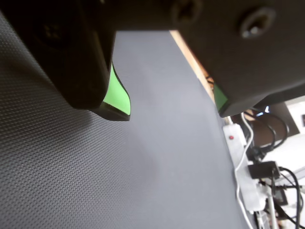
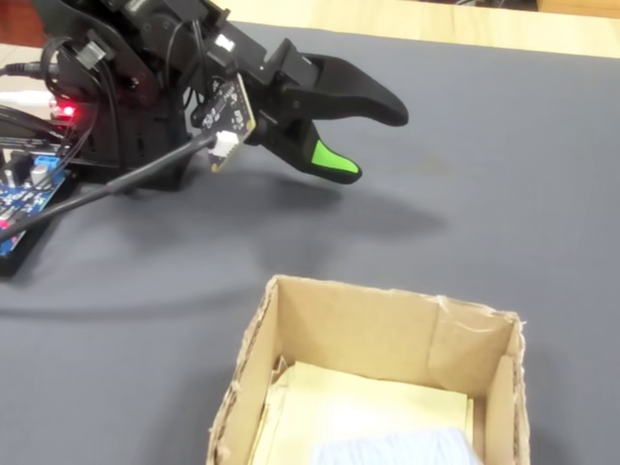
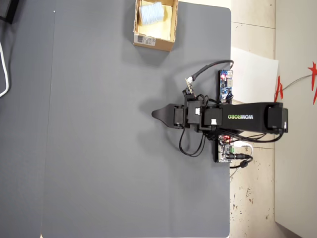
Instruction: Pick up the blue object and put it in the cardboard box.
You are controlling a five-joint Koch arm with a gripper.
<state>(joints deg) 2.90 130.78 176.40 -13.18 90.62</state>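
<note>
End effector point(image 2: 373, 140) hangs above the grey desk point(image 2: 504, 194), jaws parted wide, green pads bare, gripping nothing and touching nothing. The blue object point(image 3: 151, 13) lies inside the cardboard box point(image 3: 154, 42), far corner in the overhead view.

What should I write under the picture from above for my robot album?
Blue object sits inside the cardboard box; empty open gripper rests apart.

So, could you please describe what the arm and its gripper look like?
The arm is black plastic with green "WOWROBO" lettering along its top. The gripper has curved black jaws with bright green pads on their inner faces. Black cables loop around the wrist, where a small circuit board with a white connector sits.
</note>
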